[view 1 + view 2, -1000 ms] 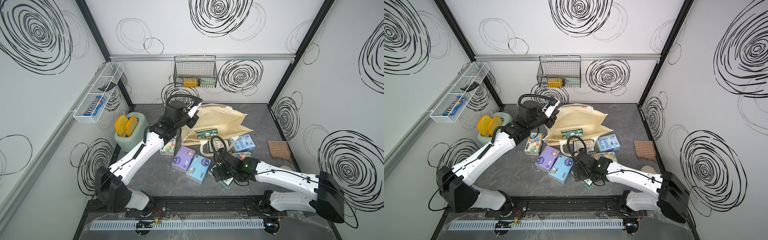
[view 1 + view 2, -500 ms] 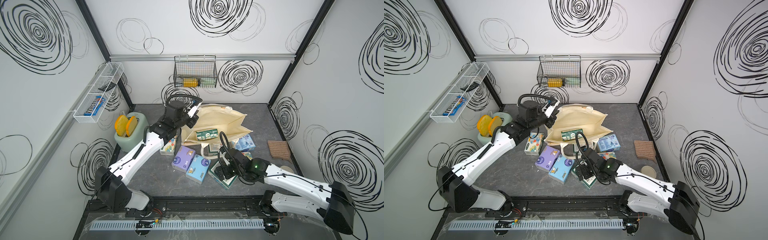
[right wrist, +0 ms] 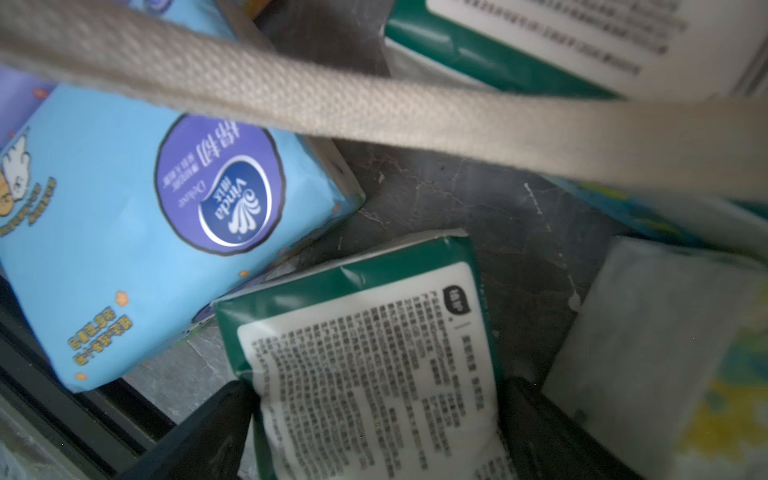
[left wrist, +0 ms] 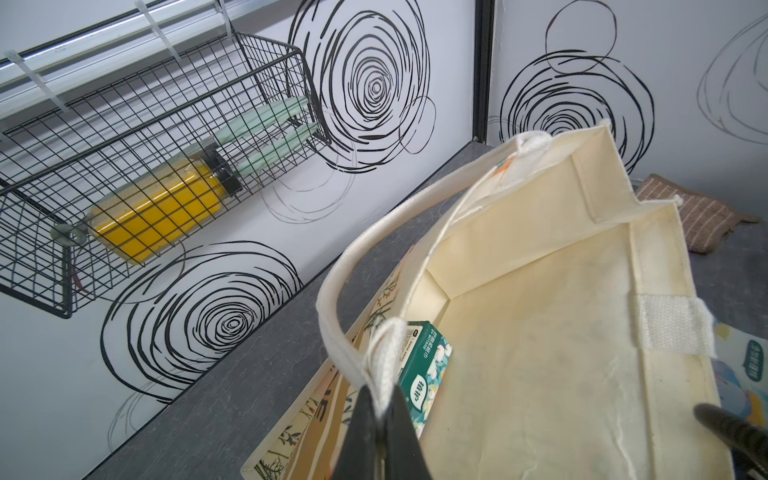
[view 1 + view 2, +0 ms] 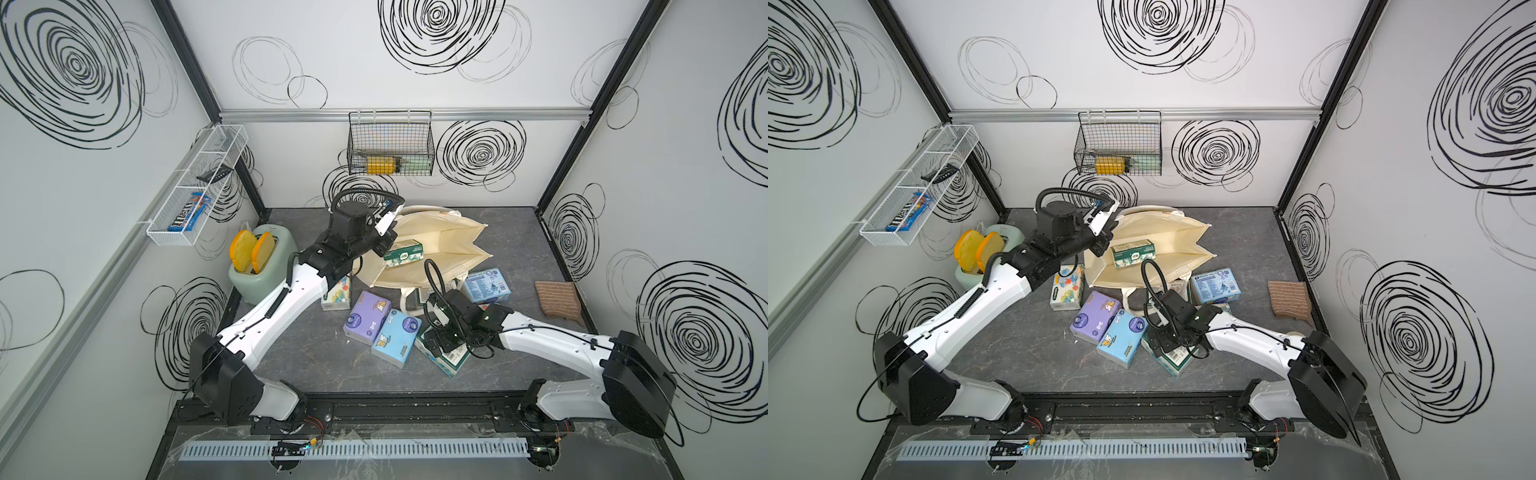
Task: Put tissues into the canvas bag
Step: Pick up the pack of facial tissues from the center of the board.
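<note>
Setting: white enclosure with black spiral drawings; dark grey marbled bench (image 5: 291, 365).
Canvas bag (image 5: 440, 239): cream tote at the centre of both top views, mouth gaping.
Left gripper (image 4: 380, 401): jaws pinched tight on the bag's cream handle at the rim, on the bag's left side in the top views.
Pack in bag (image 5: 404, 254): green-white tissues inside the bag, near the held rim.
Right gripper (image 3: 374, 419): below the bag in the top views; jaws spread wide, one finger on each side of the green-white pack (image 3: 374, 353) lying flat on the bench.
Loose tissues: purple pack (image 5: 368, 318) and light blue pack (image 5: 397, 338) side by side at lower centre; elephant-print pack (image 5: 336, 293) left of the bag; blue labelled pack (image 5: 486, 284) right of it.
Striped cloth (image 5: 557, 299): right edge of the bench, well apart from the packs.
Toaster (image 5: 262, 268): left edge of the bench.
</note>
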Robot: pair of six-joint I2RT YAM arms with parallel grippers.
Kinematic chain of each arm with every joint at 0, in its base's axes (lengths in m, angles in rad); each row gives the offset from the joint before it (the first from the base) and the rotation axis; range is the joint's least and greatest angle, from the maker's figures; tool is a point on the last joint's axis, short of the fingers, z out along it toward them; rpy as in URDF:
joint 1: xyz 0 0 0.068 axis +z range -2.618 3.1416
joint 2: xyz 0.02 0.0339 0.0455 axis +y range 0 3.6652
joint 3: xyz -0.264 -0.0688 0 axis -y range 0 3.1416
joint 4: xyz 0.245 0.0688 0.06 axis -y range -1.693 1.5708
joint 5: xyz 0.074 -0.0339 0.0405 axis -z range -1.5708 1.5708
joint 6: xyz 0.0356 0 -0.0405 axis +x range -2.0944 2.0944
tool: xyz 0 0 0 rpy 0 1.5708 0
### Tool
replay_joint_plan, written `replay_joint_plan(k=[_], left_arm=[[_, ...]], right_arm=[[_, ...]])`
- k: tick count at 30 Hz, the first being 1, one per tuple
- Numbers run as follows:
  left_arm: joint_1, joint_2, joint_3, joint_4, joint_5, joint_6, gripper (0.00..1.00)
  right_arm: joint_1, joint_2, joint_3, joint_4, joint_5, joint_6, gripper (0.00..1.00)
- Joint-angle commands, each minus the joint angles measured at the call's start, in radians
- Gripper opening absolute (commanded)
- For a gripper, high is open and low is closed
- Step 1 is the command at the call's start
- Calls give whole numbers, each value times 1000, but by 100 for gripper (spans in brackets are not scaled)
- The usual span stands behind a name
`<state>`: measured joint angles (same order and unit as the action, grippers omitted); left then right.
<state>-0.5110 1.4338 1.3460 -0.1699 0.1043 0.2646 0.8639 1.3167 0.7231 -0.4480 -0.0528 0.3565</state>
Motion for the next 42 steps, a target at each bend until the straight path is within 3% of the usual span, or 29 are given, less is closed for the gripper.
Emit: replay_joint_plan(k=[1,8,17,23,32,36,42], left_arm=[[12,-43,27,95,22,-16,0],[15,-43,27,97,29,-21,0],[9,-45,24,96,24,-17,0],[8,-45,22,97,23,-17,0],[8,-45,24,96,20,-16,0],[8,-45,23,96,21,-16,0],[8,-45,23,97,21,-15,0]], right_arm=[[25,-15,-18,-26,-45,35,97],[65,-141,-52,-35,-39,183,97],[114,-249,-139,-147,155,395,98],[142,-313,-215,-72,77,391,98],[287,-293,-173,-88,106,397,98],[312,-260,-146,-135,175,355,97],[353,-147,-128,-107,169,340,97]])
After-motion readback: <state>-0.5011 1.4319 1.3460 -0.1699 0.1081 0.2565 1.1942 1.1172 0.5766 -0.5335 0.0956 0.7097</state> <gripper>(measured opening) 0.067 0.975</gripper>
